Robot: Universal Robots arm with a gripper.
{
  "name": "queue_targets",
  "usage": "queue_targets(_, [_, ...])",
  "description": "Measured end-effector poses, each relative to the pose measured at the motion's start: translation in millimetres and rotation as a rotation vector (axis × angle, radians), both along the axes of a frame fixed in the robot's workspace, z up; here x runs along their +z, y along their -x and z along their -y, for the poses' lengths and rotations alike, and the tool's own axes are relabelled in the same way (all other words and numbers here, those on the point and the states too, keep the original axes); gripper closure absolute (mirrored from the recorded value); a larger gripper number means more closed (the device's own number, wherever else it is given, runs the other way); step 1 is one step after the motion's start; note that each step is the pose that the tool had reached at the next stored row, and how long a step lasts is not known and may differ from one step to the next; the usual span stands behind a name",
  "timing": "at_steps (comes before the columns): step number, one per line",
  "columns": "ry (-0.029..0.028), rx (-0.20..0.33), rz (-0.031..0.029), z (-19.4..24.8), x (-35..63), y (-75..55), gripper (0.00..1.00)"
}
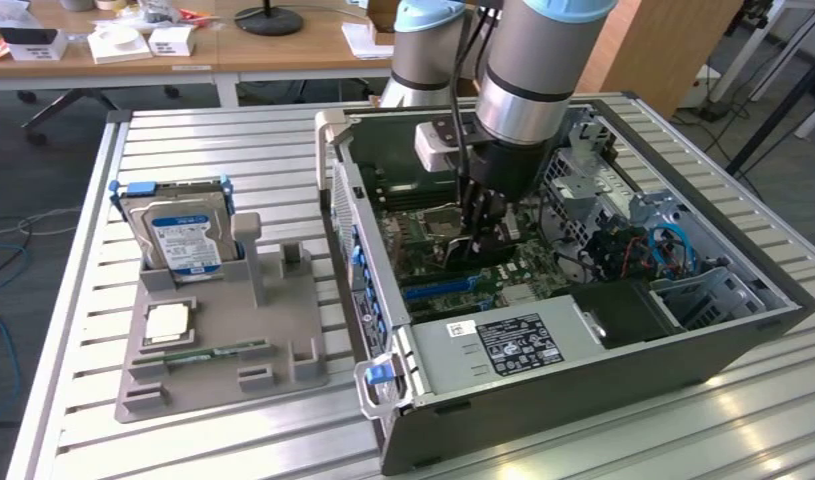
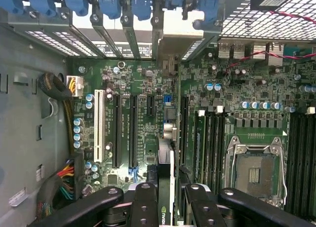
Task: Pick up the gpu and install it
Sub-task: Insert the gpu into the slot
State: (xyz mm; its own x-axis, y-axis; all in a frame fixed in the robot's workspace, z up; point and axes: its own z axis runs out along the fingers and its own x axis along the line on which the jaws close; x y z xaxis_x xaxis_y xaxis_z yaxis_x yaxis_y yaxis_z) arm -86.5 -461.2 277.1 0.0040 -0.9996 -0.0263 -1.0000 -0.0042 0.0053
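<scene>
We are holding the thin flat black gpu card [image 2: 164, 207] upright just over the green motherboard [image 2: 148, 89] in the open grey computer case [image 1: 621, 385], fingers [image 2: 144, 205] clamped on it: picked up, not yet seated.

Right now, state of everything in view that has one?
gpu: gripped, edge-on over the motherboard slots.
end effector: closed on gpu.
PC case: on its side, open.
CPU socket: empty.
hard drive: upright in grey holder.
RAM stick: flat in holder.
</scene>
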Motion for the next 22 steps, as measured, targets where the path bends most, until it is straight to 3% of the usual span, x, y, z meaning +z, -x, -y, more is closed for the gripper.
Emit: queue_targets(22, [0.0003,0.000,0.0004,0.5,0.1,6.2,0.74])
